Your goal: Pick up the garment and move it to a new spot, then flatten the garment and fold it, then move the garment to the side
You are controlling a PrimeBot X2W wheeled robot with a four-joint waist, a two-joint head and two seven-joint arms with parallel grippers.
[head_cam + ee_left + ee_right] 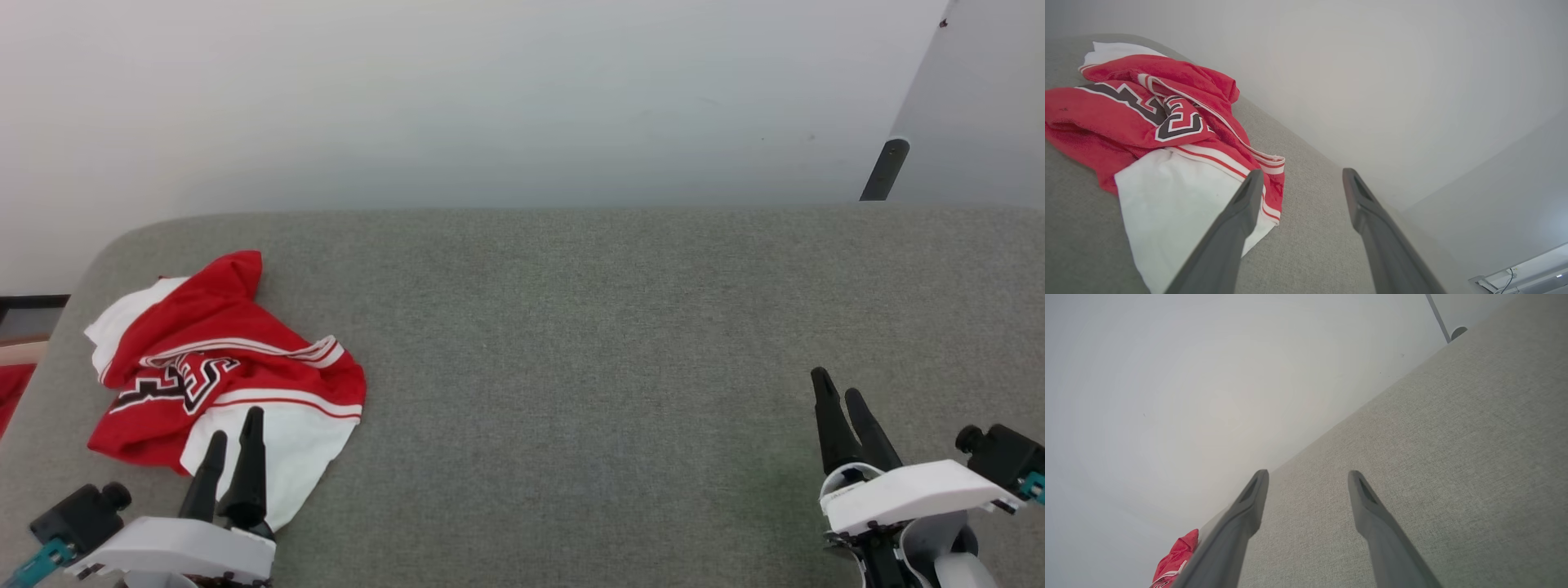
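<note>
The garment (220, 367), a red T-shirt with white sleeves, striped trim and black lettering, lies crumpled at the left end of the grey table (571, 367). My left gripper (235, 425) hovers open over its near white sleeve, nothing between the fingers. In the left wrist view the garment (1167, 134) spreads left of the open left gripper (1300, 175), one finger over the white sleeve. My right gripper (839, 388) stands open at the near right, far from the shirt. In the right wrist view the open right gripper (1308, 475) points over bare table, with a bit of the garment (1175, 557) at the lower left.
A pale wall rises behind the table's far edge. A dark post (884, 170) stands behind the far right corner. Something red (12, 392) shows beyond the table's left edge. Grey cloth surface stretches between the two grippers.
</note>
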